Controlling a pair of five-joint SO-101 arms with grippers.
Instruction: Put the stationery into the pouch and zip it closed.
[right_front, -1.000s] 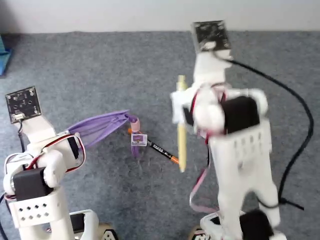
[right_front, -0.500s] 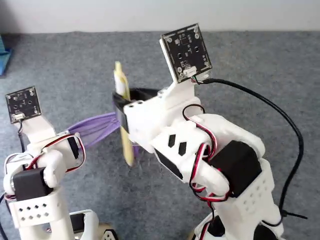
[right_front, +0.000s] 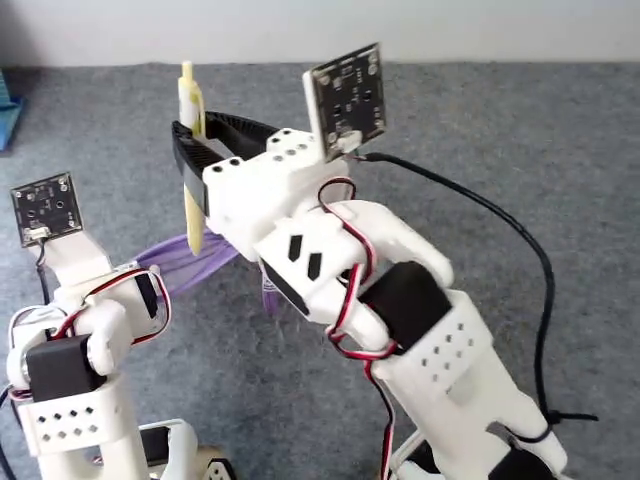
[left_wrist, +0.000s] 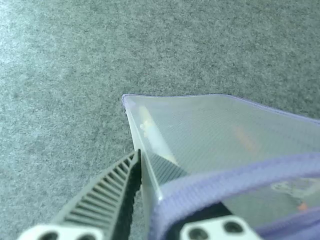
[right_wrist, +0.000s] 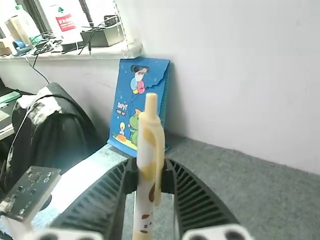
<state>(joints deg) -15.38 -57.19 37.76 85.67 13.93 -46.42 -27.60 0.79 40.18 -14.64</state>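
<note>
My right gripper is shut on a pale yellow pen, held upright above the far end of the purple pouch. In the right wrist view the pen stands clamped between the black fingers. My left gripper is shut on the edge of the translucent pouch, beside its purple zip band. Faint yellow and orange shapes show through the pouch wall. The left arm stands at the near left of the table.
The table is covered in grey felt. A blue gift bag leans on the wall beyond the table's left end. A black cable loops from the right wrist camera. The right arm's body hides the table's middle.
The right arm has swung left with the pen, from the table's middle to above the pouch. A pencil seen lying on the felt earlier is now hidden behind that arm. The left arm kept still.
</note>
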